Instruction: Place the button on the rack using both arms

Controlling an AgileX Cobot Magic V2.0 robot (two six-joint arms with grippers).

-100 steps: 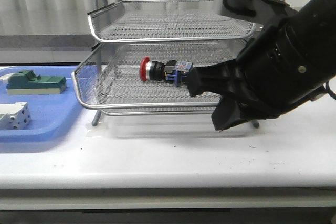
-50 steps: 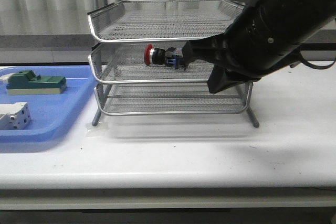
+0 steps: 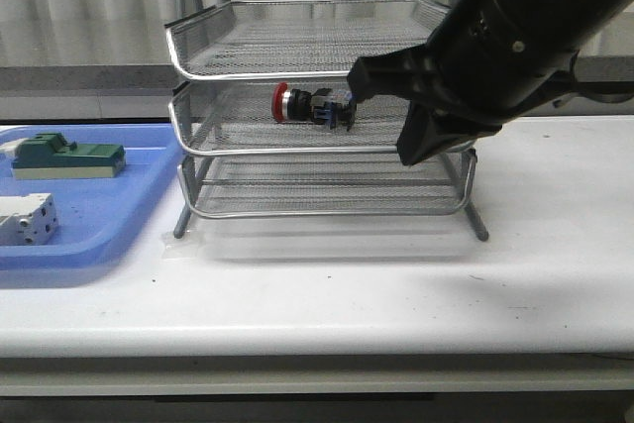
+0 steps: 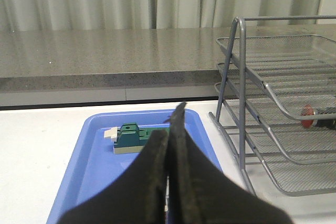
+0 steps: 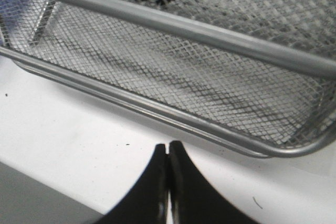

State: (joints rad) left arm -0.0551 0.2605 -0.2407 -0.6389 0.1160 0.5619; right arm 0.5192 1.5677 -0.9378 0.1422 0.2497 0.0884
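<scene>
The button (image 3: 312, 106), red cap pointing left, lies on its side in the middle tray of the silver wire rack (image 3: 297, 74). That tray sits flush with the other two. From the left wrist view the button (image 4: 315, 116) shows through the rack's (image 4: 239, 77) side. My right arm (image 3: 505, 47) hangs in front of the rack's right half. The right gripper (image 5: 168, 146) is shut and empty, above the white table just before the bottom tray's front rim. My left gripper (image 4: 170, 128) is shut and empty, above the blue tray (image 4: 94, 156), well left of the rack.
The blue tray (image 3: 99, 235) at the left holds a green block (image 3: 69, 156) and a white block (image 3: 25, 220). White table stretches in front of the rack. A grey ledge and curtains stand behind.
The middle tray, pulled out a second ago, has slid back into the rack with the button in it. My right arm has risen and moved toward the rack.
</scene>
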